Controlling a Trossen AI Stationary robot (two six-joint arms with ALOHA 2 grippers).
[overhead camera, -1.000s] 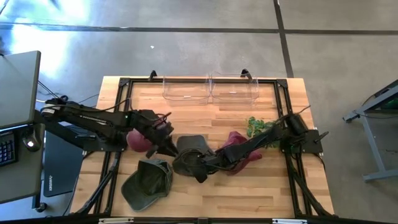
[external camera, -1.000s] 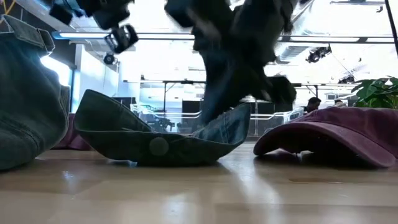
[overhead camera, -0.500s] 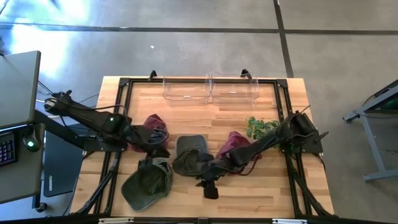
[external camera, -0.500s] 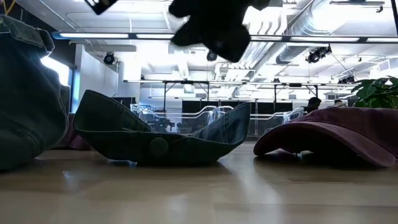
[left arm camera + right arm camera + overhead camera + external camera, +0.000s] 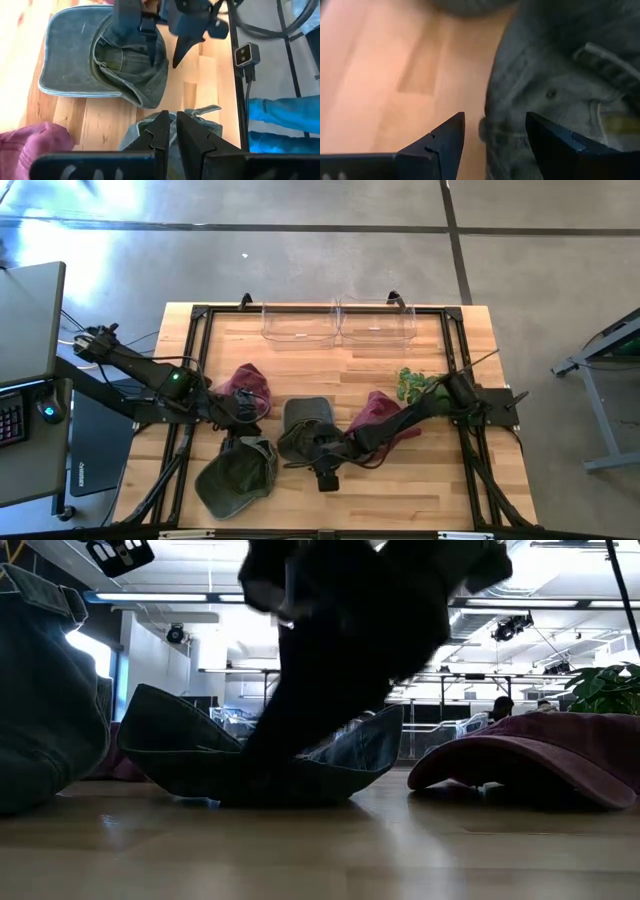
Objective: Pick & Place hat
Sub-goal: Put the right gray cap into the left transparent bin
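**Backlit arm, sunlit floor**

Daylight glares on the floor (image 5: 40, 240) at the overhead picture's left. At table height, bright ceiling lights (image 5: 190, 598) silhouette the blurred right arm (image 5: 350, 650). The right wrist picture is soft; the table (image 5: 380, 70) looks hazy.

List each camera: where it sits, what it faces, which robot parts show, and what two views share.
High view: above the table, straight down; both arms, maroon hat, grey hat, olive hat, plant.
Low view: table height, level into the room; a dark arm fills the middle above the grey hat.
Left wrist view: on the left arm; left gripper, shut, facing the grey hat.
Right wrist view: on the right arm; right gripper, open, over the grey hat.
Shared: all four show the grey hat.
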